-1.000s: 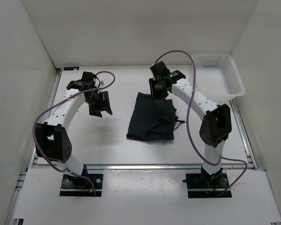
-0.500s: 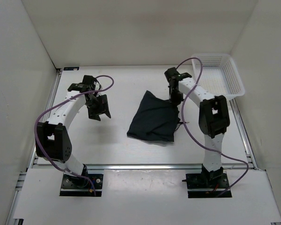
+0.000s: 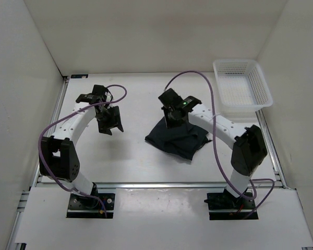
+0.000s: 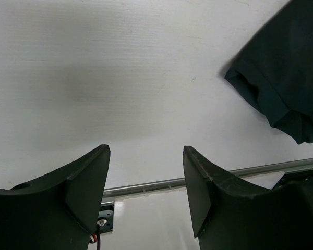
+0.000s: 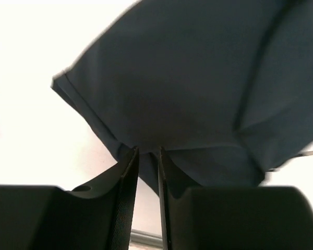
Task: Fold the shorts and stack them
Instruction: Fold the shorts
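My right gripper is almost closed above the dark navy shorts, which lie bunched at centre frame. My left gripper gapes wide, holding nothing, over the white table left of the cloth.

White-shelled arms with black joints and looping purple cables

The white table carries the shorts and a white basket.
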Robot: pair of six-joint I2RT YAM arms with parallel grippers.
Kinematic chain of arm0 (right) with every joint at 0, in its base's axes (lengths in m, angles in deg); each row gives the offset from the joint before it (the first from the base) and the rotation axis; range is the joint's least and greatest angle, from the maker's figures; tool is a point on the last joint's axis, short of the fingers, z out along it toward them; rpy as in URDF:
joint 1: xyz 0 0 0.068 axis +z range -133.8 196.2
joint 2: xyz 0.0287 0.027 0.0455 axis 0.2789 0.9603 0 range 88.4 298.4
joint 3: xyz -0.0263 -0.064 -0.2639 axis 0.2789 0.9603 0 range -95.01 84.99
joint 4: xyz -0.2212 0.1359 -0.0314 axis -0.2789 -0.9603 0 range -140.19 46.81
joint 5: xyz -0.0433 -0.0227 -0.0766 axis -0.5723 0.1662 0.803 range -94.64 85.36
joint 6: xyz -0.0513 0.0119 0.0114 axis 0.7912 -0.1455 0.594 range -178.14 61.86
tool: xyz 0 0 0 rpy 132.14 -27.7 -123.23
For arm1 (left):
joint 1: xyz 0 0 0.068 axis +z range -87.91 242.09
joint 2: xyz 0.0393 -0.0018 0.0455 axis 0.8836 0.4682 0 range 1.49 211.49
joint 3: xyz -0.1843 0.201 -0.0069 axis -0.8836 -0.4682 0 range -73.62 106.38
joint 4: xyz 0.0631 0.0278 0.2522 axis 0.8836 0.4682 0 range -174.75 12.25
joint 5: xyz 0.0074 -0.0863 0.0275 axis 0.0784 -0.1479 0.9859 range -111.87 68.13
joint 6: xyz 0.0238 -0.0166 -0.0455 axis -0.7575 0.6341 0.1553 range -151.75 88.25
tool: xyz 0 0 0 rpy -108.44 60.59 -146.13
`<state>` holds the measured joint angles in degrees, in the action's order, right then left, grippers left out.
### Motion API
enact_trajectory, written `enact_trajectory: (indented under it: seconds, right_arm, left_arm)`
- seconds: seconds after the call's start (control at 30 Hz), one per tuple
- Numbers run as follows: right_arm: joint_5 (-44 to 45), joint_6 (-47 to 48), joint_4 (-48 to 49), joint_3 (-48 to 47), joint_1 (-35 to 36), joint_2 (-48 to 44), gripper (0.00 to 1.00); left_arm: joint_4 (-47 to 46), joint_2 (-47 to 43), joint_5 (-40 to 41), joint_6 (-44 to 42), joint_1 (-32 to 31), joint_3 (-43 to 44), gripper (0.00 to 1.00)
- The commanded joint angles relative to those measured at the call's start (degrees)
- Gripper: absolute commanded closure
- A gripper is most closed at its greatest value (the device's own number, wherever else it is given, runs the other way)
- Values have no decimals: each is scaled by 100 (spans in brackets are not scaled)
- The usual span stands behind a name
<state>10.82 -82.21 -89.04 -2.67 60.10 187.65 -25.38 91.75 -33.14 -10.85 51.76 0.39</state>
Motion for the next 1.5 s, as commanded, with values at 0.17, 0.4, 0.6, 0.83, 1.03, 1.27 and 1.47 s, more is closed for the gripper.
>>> enact_trajectory:
  seconds: [0.17,0.4,0.6,0.83,1.03,1.27,1.47]
  right_arm:
    - [-492,-212,392,477,-83,631,76]
    - [-791,-159,392,1997,188,-193,86]
    - [-45,-272,-345,2069,119,-1240,87]
    - [186,-274,-223,1208,-934,-943,67]
    - [-420,-141,154,645,-1620,15,49]
    - [-729,70,497,723,-1893,587,73]
    - [-308,-281,682,1137,-2499,141,100]
  left_arm:
    - [-128,-421,-42,45,-119,-54,31]
    - [-189,-273,-95,98,-250,-20,30]
    - [-312,263,-261,274,-689,586,30]
    - [-628,1651,-1163,668,-1689,2035,36]
    - [-1033,2960,-1545,932,-2315,2547,44]
    - [-1156,3227,-1308,1117,-2536,2188,49]
    - [-1209,2954,-1035,1223,-2772,1836,49]
